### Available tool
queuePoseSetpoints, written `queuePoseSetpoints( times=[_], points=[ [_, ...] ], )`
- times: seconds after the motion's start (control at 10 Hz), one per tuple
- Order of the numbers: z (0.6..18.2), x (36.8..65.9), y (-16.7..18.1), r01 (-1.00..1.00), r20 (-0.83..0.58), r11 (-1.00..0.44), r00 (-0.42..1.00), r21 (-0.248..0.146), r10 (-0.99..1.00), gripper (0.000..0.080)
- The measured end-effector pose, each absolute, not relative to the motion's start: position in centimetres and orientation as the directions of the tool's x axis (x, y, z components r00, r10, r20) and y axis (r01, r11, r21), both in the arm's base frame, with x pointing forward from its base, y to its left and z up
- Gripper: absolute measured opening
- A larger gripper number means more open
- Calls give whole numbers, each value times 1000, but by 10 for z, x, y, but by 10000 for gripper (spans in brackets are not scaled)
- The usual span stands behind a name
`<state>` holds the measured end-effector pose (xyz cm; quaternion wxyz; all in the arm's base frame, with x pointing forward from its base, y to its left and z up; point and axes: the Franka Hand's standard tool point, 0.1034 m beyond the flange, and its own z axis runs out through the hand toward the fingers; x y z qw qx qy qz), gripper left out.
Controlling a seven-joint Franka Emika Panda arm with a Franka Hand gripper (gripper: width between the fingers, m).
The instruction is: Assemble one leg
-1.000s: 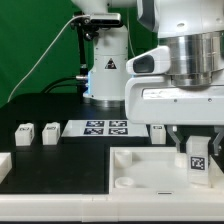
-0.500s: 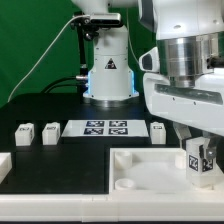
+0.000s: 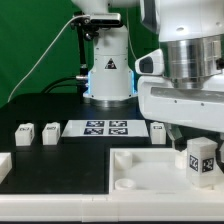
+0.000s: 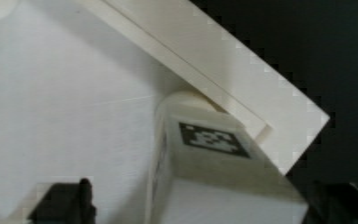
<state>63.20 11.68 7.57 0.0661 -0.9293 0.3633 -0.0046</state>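
A leg [image 3: 201,160], a small white block with a square tag on its face, stands upright in the right corner of the big white tray-like piece [image 3: 140,172]. My gripper [image 3: 197,140] hangs right over it, its fingers astride the leg's top. In the wrist view the leg [image 4: 220,150] lies between the two dark fingertips [image 4: 64,203]. There is a gap between that fingertip and the leg, so my gripper [image 4: 194,205] is open. Three more legs [image 3: 23,133] [image 3: 50,132] [image 3: 158,130] stand on the black table.
The marker board [image 3: 105,128] lies flat behind the tray-like piece. Another white part [image 3: 4,165] shows at the exterior view's left edge. The arm's base [image 3: 105,75] stands at the back, with a cable beside it.
The leg and gripper turned. The leg stood upright half a second ago and still does. More of the leg now shows below the gripper.
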Motion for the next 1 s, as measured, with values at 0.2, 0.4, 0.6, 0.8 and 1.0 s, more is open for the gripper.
queuePoseSetpoints(
  times=[0.2, 0.4, 0.6, 0.8, 1.0],
  points=[
    [74, 634, 121, -396, 6, -911, 917, -114, -400, 646],
    [74, 637, 121, -163, 33, -982, 985, -91, -167, 648],
    [75, 637, 119, 66, 41, -995, 997, -69, 64, 648],
    [75, 637, 117, 189, 44, -980, 981, -57, 186, 648],
    [75, 637, 117, 189, 44, -980, 981, -57, 186, 554]
  ],
)
